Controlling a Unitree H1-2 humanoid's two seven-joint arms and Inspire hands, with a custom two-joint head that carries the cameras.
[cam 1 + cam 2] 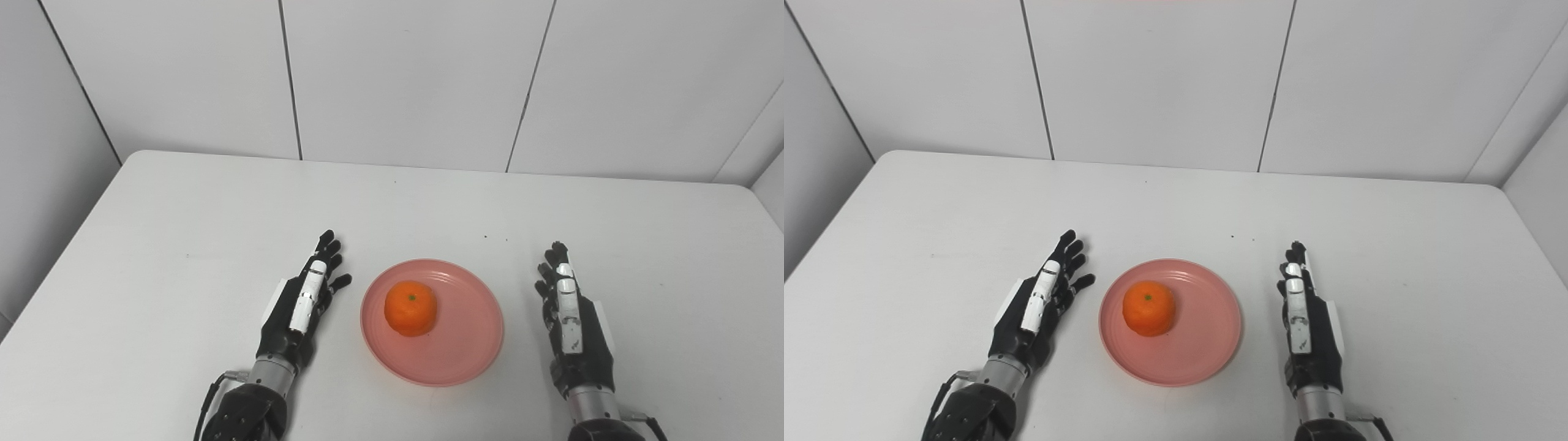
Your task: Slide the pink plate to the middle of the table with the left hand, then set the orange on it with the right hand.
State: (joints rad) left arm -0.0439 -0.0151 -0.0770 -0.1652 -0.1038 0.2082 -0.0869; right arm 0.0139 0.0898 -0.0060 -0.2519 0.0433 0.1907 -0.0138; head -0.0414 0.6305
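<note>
Left eye view | orange (410, 308) seated on plate (465, 349) | left hand (303, 306), right hand (569, 318) spread, nothing held, flanking plate

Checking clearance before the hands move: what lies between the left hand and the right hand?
The pink plate with the orange on it lies between the left hand and right hand; both eye views show it.

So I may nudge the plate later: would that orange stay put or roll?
The orange looks round with a slightly flattened base, so it would probably sit through a gentle push. It rests left of centre on the pink plate, whose smooth surface might let it slide; the raised rim should likely catch it.
</note>
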